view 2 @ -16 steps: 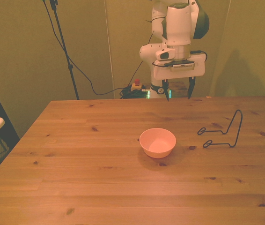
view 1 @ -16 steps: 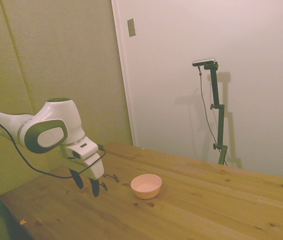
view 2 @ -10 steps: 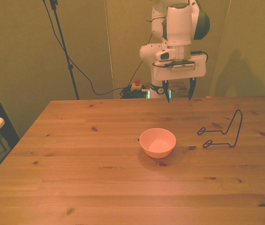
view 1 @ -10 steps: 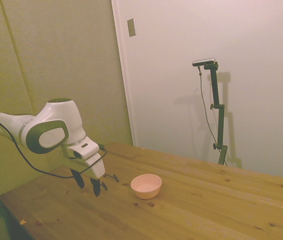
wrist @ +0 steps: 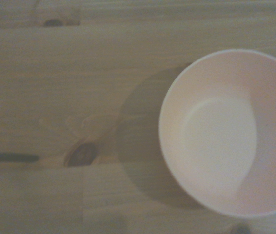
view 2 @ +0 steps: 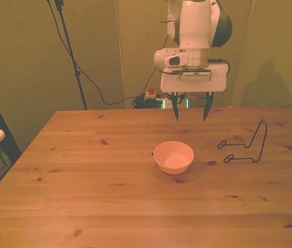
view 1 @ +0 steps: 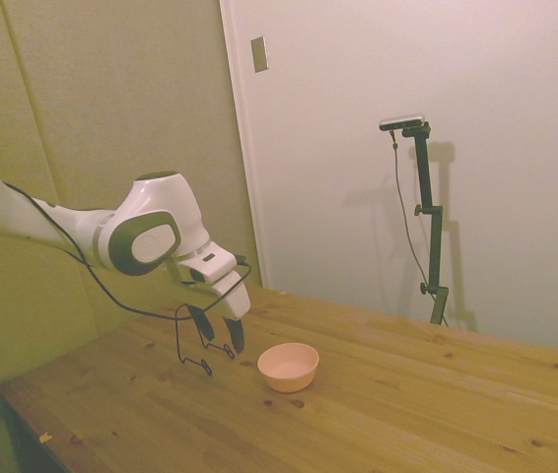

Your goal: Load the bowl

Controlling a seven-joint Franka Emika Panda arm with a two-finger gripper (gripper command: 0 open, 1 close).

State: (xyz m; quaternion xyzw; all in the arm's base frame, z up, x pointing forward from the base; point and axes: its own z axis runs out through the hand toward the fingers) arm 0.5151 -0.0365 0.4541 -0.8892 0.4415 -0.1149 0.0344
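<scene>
Here the gripper (view 2: 191, 108) hangs in the air with its two dark fingers (view 2: 175, 110) spread wide and nothing between them, pointing down toward the table (view 2: 84, 170). In the side view the gripper (view 1: 219, 329) sits above the wood just beside the bowl (view 1: 288, 366), on the side nearer the arm, and well clear of its rim. In the front view it is above and behind the bowl (view 2: 173, 156), not touching it. The bowl stands upright near the middle of the table, pale pink and holding nothing; the wrist view shows its smooth inside from above (wrist: 226, 131), with a dark knot in the wood (wrist: 81, 153) beside its shadow. A thin black wire rack (view 2: 246, 146) stands on the table toward the front view's right, apart from the bowl. In the side view the rack (view 1: 195, 342) shows partly behind the fingers. The white arm (view 1: 146, 236) reaches over the table edge with a black cable looping under it.
</scene>
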